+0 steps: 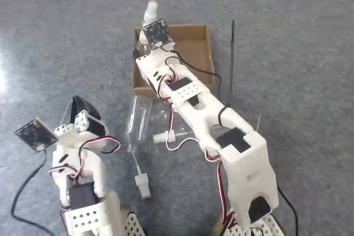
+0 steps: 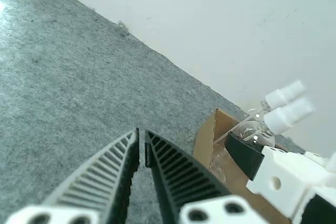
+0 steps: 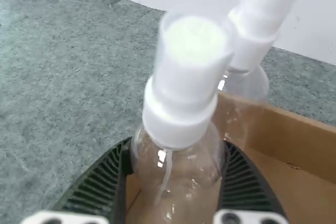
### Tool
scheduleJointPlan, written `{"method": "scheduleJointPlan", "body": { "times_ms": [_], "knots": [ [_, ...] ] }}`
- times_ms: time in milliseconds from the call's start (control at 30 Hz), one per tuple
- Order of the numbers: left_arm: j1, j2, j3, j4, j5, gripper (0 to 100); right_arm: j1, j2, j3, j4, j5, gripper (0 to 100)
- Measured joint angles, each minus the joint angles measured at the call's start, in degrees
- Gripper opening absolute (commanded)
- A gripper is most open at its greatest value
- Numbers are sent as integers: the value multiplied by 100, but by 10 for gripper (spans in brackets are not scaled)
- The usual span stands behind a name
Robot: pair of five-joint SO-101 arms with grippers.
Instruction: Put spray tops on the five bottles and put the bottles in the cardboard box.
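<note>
Toward the near edge of the surface point(image 1: 298, 42), on its left side, the left end effector point(image 2: 142, 132) is raised, empty, with its jaws nearly together.

Just ahead of the arm bases lies a loose spray top point(image 1: 142, 184). Its thin dip tube runs toward the neck of a lying bottle point(image 1: 138, 119), and whether the tube enters the neck cannot be told. A second spray top point(image 1: 165, 136) lies beside that bottle, close against the right arm.

Further out, toward the far edge, sits the cardboard box point(image 1: 193, 48). The right end effector point(image 3: 176, 150) is at the box's far left corner, closed across the shoulders of the held bottle point(image 3: 176, 177), which is upright and wears its spray head point(image 3: 186, 77). Whether the base rests on the box floor cannot be told. Just behind stands a capped bottle point(image 3: 247, 80), inside the box against its far wall.

Handling assessment: the bottles look like clear, thin plastic and appear empty, so they are probably light, smooth and easily dented. The shoulder below the collar, as gripped now, is judged the stiffest hold. A bottle on its side is likely to roll. The dip tubes are slender and likely to bend, so a spray top is better taken by its head.
</note>
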Motion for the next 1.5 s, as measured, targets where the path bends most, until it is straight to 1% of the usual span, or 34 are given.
{"method": "scheduleJointPlan", "body": {
  "times_ms": [500,700,1133,1333,1500],
  "knots": [
    [0,0,0,0,0,15,-9,0,0,9,0,121],
    [0,0,0,0,0,14,-35,0,0,9,0,233],
    [0,0,0,0,0,14,-70,431,-193,18,0,240],
    [0,0,0,0,0,14,-70,431,-193,18,0,295],
    [0,0,0,0,0,14,-70,431,-193,149,0,290]
  ]
}}
